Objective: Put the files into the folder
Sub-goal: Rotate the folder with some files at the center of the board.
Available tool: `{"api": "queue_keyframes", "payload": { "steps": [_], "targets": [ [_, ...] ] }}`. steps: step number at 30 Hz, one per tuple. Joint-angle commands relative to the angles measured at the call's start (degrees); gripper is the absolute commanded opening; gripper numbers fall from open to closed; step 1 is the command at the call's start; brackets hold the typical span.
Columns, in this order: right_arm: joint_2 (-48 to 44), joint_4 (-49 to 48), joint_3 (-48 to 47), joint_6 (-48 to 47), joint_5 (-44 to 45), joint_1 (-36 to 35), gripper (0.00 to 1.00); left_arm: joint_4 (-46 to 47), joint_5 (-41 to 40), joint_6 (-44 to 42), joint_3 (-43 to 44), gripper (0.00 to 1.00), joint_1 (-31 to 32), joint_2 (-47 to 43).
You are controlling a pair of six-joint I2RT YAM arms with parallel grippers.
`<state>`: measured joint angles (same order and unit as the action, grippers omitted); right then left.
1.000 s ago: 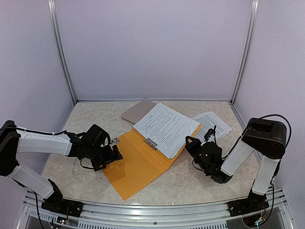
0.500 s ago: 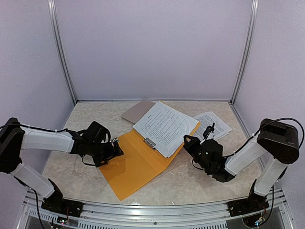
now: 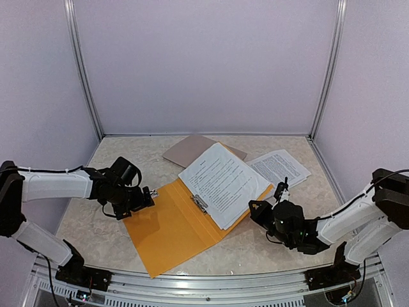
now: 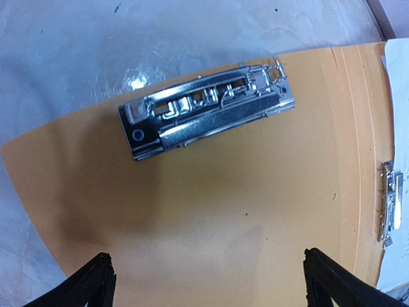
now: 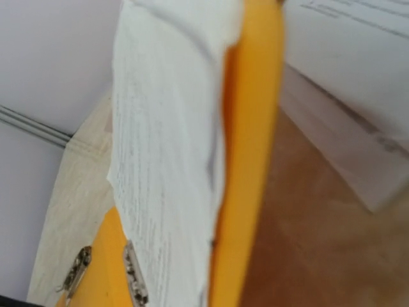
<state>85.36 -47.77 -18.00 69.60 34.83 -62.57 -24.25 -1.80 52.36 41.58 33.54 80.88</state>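
The orange folder lies open on the table. A stack of printed files rests on its right half. More files lie loose on the table to the right. My left gripper is open over the folder's left flap, just short of the flap's metal clamp, with nothing between its fingers. My right gripper sits low at the folder's right edge. Its wrist view shows the sheets and the orange edge up close, with its own jaws hidden.
A grey-brown clipboard lies behind the folder, partly under it. A metal clip runs along the folder's spine. White walls and frame posts enclose the table at the back and sides.
The folder and its sheets have slid toward the near left, uncovering more of the clipboard. My left gripper drew back left. My right arm stretched out.
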Motion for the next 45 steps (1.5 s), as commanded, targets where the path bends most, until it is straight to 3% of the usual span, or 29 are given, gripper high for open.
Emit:
{"api": "queue_keyframes", "payload": {
  "steps": [1,7,11,17,22,26,40,45],
  "targets": [
    [-5.6,10.5,3.6,3.5,7.8,-2.7,0.08,-2.7,-2.4,-2.1,3.5,0.99,-1.5,-1.2],
    [-12.2,16.9,7.2,7.9,12.3,-3.9,0.08,-0.4,-0.2,-3.9,5.0,0.99,-4.5,1.0],
    [-17.6,21.1,6.6,2.5,12.6,-4.4,0.10,1.4,4.3,-5.5,5.7,0.99,-8.0,4.2],
    [-17.3,27.3,-5.5,-20.0,9.6,-4.4,0.23,3.4,6.4,-8.4,7.3,0.78,-10.5,9.1],
    [-12.8,26.3,-11.1,-28.3,7.8,-4.3,0.24,4.6,10.4,-10.0,9.7,0.58,-12.6,14.6],
    [-8.6,23.8,-12.6,-29.6,5.8,-4.2,0.24,4.9,11.8,-10.4,11.1,0.47,-13.2,17.1],
    [-3.3,19.5,-13.0,-28.8,-0.1,-2.4,0.24,3.3,9.1,-12.4,11.2,0.22,-15.2,15.7],
    [-2.5,19.1,-12.9,-28.4,-1.1,-2.1,0.24,3.1,9.6,-13.6,12.4,0.18,-16.4,16.5]
  ]
}}
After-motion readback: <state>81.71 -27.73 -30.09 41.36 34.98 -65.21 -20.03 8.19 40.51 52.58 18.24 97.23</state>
